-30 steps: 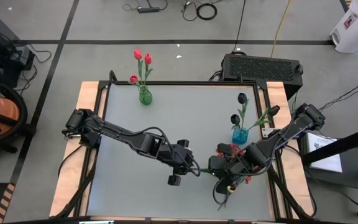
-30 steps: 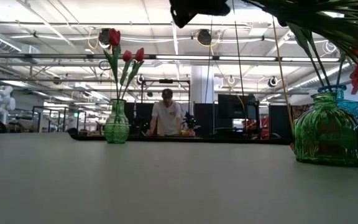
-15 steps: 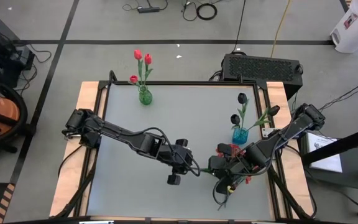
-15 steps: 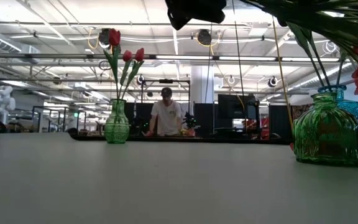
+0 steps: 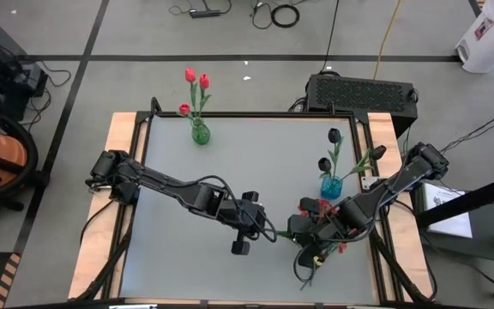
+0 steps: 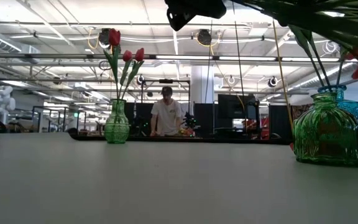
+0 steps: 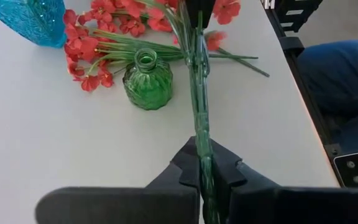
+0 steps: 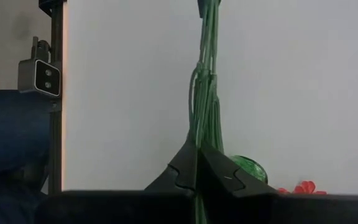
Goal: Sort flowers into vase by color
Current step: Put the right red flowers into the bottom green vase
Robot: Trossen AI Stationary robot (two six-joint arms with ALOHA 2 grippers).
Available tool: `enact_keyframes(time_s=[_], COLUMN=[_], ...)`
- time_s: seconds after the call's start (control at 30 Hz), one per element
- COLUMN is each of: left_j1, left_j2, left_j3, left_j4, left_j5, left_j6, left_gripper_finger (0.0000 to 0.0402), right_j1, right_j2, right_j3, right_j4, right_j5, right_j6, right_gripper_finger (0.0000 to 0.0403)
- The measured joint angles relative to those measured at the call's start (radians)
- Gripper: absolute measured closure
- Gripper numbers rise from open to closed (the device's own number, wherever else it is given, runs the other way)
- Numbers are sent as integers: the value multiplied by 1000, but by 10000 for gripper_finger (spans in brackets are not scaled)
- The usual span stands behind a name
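Observation:
A bushy bunch of small red blossoms (image 7: 104, 37) on a bundle of green stems (image 7: 199, 106) hangs level above the table's right half, held between both grippers. My left gripper (image 7: 202, 171) is shut on the stems' bare end, my right gripper (image 8: 197, 158) on the stems nearer the blossoms. An empty green vase (image 7: 146, 81) stands on the table under the blossoms. At the far left, a green vase (image 5: 200, 133) holds red tulips (image 5: 194, 81). A blue vase (image 5: 331, 185) on the right holds black tulips (image 5: 334, 136). My left gripper pinches the stem bundle near its bare end (image 7: 201, 146) between its two fingers. It comes slanting down from the table's left, along the stems. The bundle is clear of the table. My right gripper pinches the same bundle (image 8: 201, 134) between its two fingers, farther toward the blossoms. It comes from the table's right, its fingers running along the stems. The stems stretch straight to my left gripper (image 8: 210, 5).
The blue vase (image 7: 30, 18) stands close behind the blossoms. The table's wooden right rim (image 5: 386, 137) and a black box (image 5: 360, 93) lie beyond it. Open grey tabletop (image 5: 187, 189) spreads across the left and middle. A person (image 6: 166, 115) stands in the room behind.
My left gripper has shut on the stem bundle. Both arms and the bunch have kept their places.

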Motion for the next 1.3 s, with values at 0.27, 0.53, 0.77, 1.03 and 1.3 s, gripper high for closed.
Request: enact_keyframes(time_s=[0.27, 0.53, 0.77, 1.03, 1.3], left_j1=[-12, -36, -46, -45, -69], left_j2=[0, 0, 0, -4, -59], left_j3=[0, 0, 0, 0, -1], left_j4=[-2, -4, -9, -16, -39], left_j5=[0, -5, -81, -159, -215], left_j6=[0, 1, -16, -52, -49], left_gripper_finger=[397, 399, 399, 400, 400], right_j1=[18, 40, 54, 118, 235], right_j2=[0, 0, -27, -131, -216], right_j3=[0, 0, 0, 0, 1], right_j4=[0, -1, 3, 51, 109], right_j5=[22, 79, 158, 325, 502], right_j6=[-39, -60, -62, -102, -166], right_gripper_finger=[384, 323, 286, 282, 282])
